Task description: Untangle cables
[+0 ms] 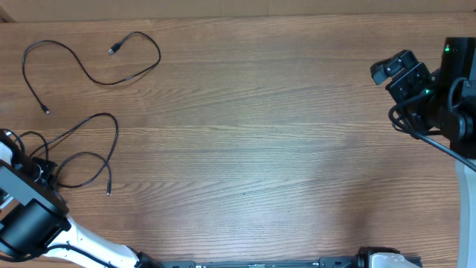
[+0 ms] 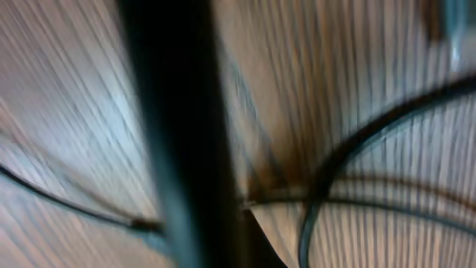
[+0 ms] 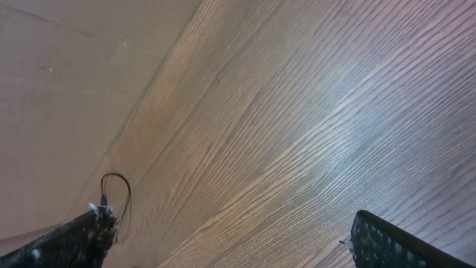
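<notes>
One thin black cable [image 1: 89, 71] lies spread in an open curve at the far left of the table, one plug end near the back. Other black cables [image 1: 93, 152] lie in overlapping loops at the left, running under my left gripper [image 1: 36, 165]. In the blurred left wrist view the gripper's [image 2: 249, 238] fingers sit together at the bottom centre, with a dark cord [image 2: 178, 112] rising from them and more cable [image 2: 349, 149] on the wood. My right gripper [image 1: 398, 71] hovers at the far right, open and empty [image 3: 230, 223]; a distant cable loop [image 3: 117, 186] shows past its finger.
The wooden table [image 1: 260, 134] spans the view. The right arm's own thicker black cables [image 1: 424, 134] hang at the right edge. The left arm's white base [image 1: 82, 242] is at the front left.
</notes>
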`<move>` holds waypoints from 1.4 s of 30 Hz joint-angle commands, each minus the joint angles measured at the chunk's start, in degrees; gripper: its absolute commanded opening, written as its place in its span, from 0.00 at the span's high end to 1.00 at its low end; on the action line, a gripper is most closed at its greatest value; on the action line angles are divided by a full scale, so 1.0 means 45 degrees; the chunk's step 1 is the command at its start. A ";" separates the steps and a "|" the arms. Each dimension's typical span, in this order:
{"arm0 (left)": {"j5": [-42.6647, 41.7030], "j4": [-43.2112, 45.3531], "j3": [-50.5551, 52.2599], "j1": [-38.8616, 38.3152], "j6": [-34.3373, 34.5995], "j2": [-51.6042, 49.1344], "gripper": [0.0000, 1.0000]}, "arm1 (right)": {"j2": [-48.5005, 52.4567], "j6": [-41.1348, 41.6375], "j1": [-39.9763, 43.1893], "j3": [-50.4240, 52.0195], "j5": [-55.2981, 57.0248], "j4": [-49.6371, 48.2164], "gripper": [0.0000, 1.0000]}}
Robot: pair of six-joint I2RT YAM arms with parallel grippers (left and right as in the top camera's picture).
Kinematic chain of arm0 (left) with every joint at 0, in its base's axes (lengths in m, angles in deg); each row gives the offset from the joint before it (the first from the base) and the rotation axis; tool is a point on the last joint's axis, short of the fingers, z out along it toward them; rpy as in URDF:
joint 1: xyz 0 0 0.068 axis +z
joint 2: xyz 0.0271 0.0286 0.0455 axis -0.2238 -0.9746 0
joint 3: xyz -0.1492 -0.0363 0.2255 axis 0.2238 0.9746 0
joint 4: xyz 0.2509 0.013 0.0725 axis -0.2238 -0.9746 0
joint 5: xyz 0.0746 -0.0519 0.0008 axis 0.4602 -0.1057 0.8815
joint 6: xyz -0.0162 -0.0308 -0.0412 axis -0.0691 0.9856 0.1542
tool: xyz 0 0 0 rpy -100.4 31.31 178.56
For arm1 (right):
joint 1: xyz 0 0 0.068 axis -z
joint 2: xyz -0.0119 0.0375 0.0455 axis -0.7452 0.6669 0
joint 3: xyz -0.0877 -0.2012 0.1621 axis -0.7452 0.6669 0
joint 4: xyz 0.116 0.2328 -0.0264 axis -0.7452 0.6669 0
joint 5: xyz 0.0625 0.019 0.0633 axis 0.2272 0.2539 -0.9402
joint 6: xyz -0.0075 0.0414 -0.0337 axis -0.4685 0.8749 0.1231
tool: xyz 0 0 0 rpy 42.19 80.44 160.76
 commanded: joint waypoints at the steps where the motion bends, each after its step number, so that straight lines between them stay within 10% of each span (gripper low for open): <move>1: 0.1054 0.0714 0.0155 0.0049 0.0461 -0.0039 0.95 | -0.0053 -0.0068 0.0034 -0.0044 0.0126 -0.0058 0.00; 27: -0.0937 0.3978 0.0996 -0.0015 -0.1132 -0.0194 0.96 | -0.0053 -0.0068 0.0034 -0.0044 0.0126 -0.0058 0.00; 42: -0.5236 0.6193 0.0486 -0.1438 -0.2229 -0.2511 0.95 | -0.0053 -0.0068 0.0034 -0.0044 0.0126 -0.0058 0.00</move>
